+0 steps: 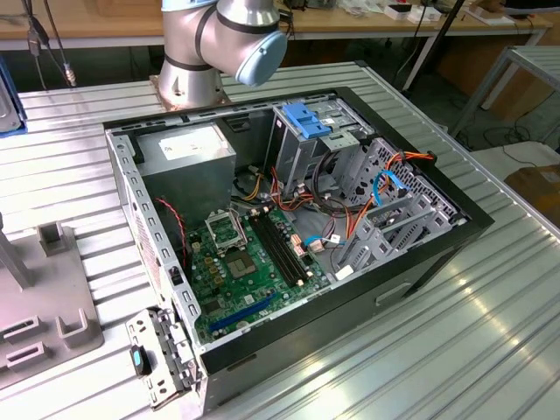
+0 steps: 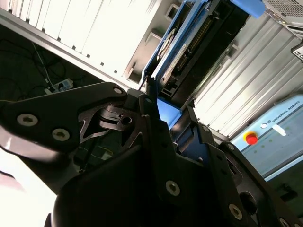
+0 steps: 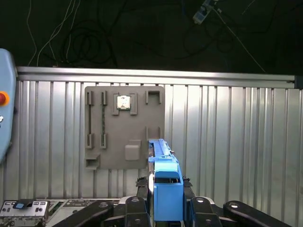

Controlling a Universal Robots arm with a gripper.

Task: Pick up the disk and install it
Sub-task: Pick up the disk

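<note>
in the first wrist view the disk (image 3: 165, 189) stands on edge right in my pincer (image 3: 165, 183). what faces the camera is its blue plastic frame, a narrow upright block with a dark slot near its end. my black fingers (image 3: 138, 185) are closed against its two flat sides, with no gap i can see.

in the second wrist view the disk (image 2: 182, 52) runs away from the pincer (image 2: 168, 108) as a thin slab. it has a blue rail along its edge, a strip of pale label with dark print on one face, and a dark side with a row of small contacts. i cannot make out the print.

beyond the disk in the first wrist view lies the ribbed metal table (image 3: 227, 142). on it is a grey fixture plate (image 3: 106, 123) with a small square chip (image 3: 123, 102) seated in one pocket.

in the exterior view the open computer case (image 1: 464, 229) lies on that table (image 1: 490, 341). inside it, a drive cage with blue tabs (image 1: 306, 122) sits at about one o'clock. a grey box with a white sticker (image 1: 188, 153) is at eleven, and the green motherboard (image 1: 245, 271) is at six. my arm's base (image 1: 188, 61) rises at twelve o'clock from the case, and the fixture plate (image 1: 44, 297) lies at nine.
</note>
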